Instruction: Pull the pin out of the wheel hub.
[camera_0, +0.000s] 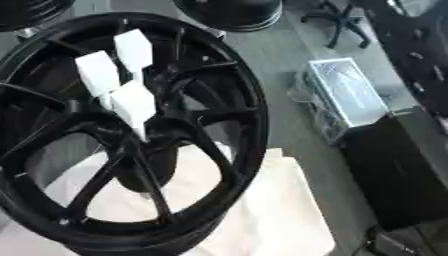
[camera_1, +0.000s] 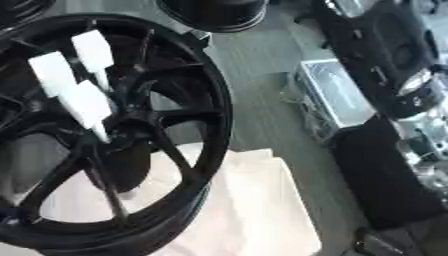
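Note:
A large black spoked wheel (camera_0: 223, 75) fills the left of both views, tilted toward me on a white cloth (camera_0: 276, 210). Three white block-shaped pin heads stand close together over its hub (camera_0: 131, 135): one at the top (camera_0: 133, 47), one to its left (camera_0: 96, 72), and one lower (camera_0: 131, 102). Their thin stems run down toward the hub. My right arm (camera_1: 389, 60), black with silver joints, hangs along the right edge of the right eye view, well away from the wheel. Its hand end (camera_1: 424, 145) is a blur of silver parts. My left hand shows in neither view.
A silver-topped case (camera_0: 346, 90) lies on the grey floor right of the wheel, with a black box (camera_0: 394, 170) in front of it. Another black wheel (camera_0: 232, 12) and a chair base (camera_0: 341, 22) stand at the far edge.

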